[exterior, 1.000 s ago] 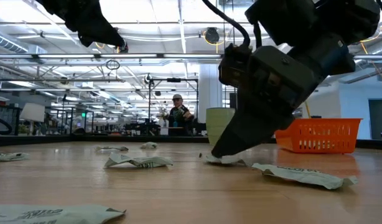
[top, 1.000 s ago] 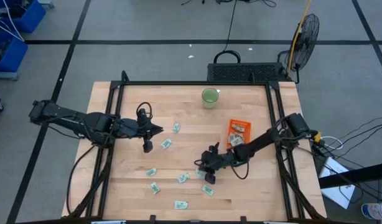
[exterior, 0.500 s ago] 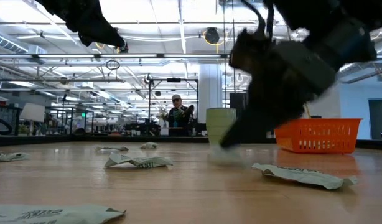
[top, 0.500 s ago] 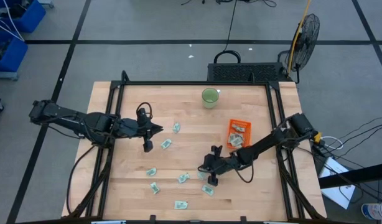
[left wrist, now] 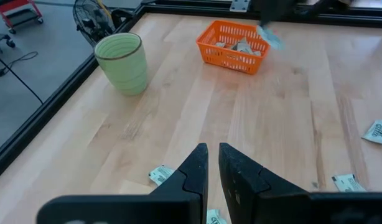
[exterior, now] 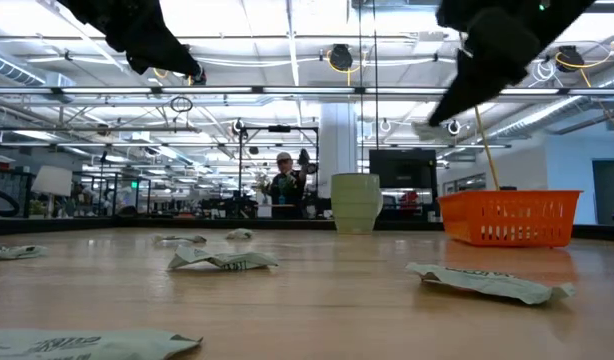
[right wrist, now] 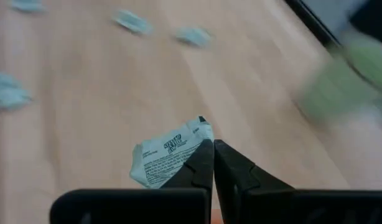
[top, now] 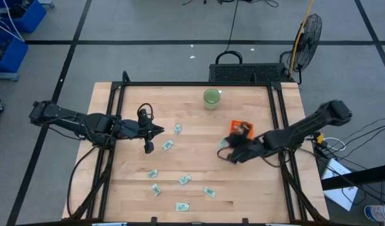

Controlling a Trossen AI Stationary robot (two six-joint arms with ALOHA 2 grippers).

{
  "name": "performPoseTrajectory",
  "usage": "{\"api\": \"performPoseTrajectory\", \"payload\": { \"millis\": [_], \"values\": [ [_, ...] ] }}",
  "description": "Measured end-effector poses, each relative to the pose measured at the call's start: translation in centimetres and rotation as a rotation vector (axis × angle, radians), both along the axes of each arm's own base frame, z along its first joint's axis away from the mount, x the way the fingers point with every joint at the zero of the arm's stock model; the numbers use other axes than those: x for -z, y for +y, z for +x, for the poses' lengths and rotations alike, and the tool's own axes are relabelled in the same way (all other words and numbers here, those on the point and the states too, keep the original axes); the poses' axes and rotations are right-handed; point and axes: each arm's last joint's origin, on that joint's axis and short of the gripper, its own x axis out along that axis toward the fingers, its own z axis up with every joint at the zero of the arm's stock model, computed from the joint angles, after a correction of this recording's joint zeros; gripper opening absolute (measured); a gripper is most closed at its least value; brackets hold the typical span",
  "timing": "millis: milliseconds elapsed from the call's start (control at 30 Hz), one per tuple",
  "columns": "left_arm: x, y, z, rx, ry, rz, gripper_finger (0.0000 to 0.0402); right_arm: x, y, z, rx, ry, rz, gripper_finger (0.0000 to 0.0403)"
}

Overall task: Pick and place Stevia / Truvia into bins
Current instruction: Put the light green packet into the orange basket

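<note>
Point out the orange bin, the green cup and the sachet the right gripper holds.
orange bin point(left wrist: 223, 60): left wrist view, front wall.
green cup point(left wrist: 124, 66): left wrist view, side wall.
sachet point(right wrist: 169, 155): right wrist view, printed face.

Pale wooden table point(top: 192, 138) with matt planked grain, framed by dark metal rails; crinkled paper sachet point(right wrist: 172, 152), matt, printed; orange plastic bin point(left wrist: 233, 46) with lattice walls; green cup point(left wrist: 122, 62), smooth, faintly ridged; matt black fingers point(right wrist: 200, 165).
</note>
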Motion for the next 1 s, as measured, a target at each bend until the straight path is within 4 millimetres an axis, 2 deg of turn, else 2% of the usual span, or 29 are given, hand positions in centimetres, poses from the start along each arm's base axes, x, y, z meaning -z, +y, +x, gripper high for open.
{"api": "performPoseTrajectory", "payload": {
  "millis": [133, 267, 400, 533, 667, 800, 1000],
  "values": [
    [0.0, 0.0, 0.0, 0.000, 0.000, 0.000, 0.0047, 0.4, -1.8, -2.6, 0.217, 0.131, 0.026, 0.0001],
    [0.0, 0.0, 0.0, 0.000, 0.000, 0.000, 0.0047, 0.9, -2.6, -3.4, 0.344, 0.190, 0.058, 0.0001],
    [0.0, 0.0, 0.0, 0.000, 0.000, 0.000, 0.0047, 2.2, -2.9, -3.2, 0.358, 0.231, 0.087, 0.0001],
    [0.0, 0.0, 0.0, 0.000, 0.000, 0.000, 0.0047, 4.5, -3.2, -3.5, 0.372, 0.288, 0.138, 0.0001],
    [0.0, 0.0, 0.0, 0.010, 0.005, 0.017, 0.0047, 6.1, -3.2, -3.4, 0.341, 0.270, 0.219, 0.0001],
    [0.0, 0.0, 0.0, 0.015, 0.007, 0.026, 0.0047, 6.3, -3.3, -3.0, 0.284, 0.249, 0.221, 0.0014],
    [0.0, 0.0, 0.0, 0.015, 0.007, 0.025, 0.0047, 6.3, -3.7, -3.0, 0.290, 0.260, 0.212, 0.0059]
  ]
}}
